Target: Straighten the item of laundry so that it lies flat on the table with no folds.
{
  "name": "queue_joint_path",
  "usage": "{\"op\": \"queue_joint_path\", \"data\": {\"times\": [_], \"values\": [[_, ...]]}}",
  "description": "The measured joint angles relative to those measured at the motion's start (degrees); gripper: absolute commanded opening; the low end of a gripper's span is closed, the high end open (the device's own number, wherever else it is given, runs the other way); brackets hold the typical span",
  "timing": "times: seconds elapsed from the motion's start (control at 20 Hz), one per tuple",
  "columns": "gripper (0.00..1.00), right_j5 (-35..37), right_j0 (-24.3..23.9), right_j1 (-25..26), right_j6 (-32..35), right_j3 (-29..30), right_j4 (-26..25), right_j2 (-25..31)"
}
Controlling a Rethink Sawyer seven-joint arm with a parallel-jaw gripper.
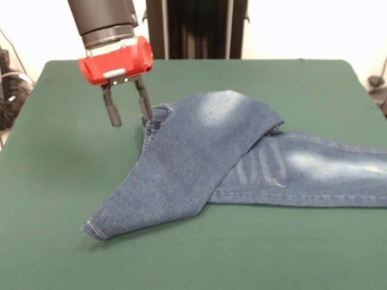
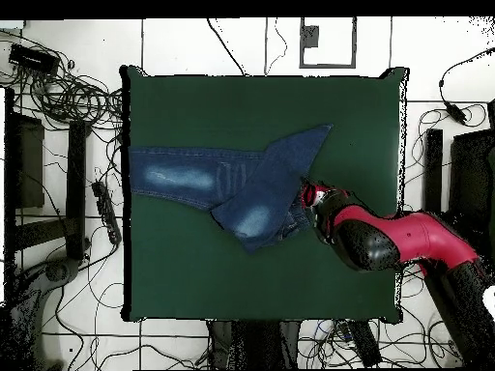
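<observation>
The blue denim jeans (image 1: 230, 157) lie on the green table (image 1: 60, 181). One leg runs flat off to the right. The other leg is folded over the waist and points to the front left, its hem (image 1: 91, 229) near the front. My gripper (image 1: 128, 116) hangs open and empty just left of the waistband (image 1: 154, 118), one finger close by the cloth. In the overhead view the jeans (image 2: 232, 184) stretch to the table's left edge and the gripper (image 2: 307, 196) sits at their right end, mostly hidden under the arm.
The red and black arm (image 2: 396, 240) reaches in from the right of the overhead view. Cables and black stands (image 2: 77, 145) lie on the floor round the table. The pedestal (image 1: 193, 27) stands behind the table's far edge.
</observation>
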Motion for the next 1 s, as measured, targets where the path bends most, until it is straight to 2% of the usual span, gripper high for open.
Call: {"op": "queue_joint_path", "data": {"times": [0.55, 1.0], "values": [[1.00, 0.00, -1.57, 7.26, -0.14, -6.17, -0.20, 0.35], [1.00, 0.01, -2.99, 13.45, -0.31, -8.33, -0.26, 1.70]]}}
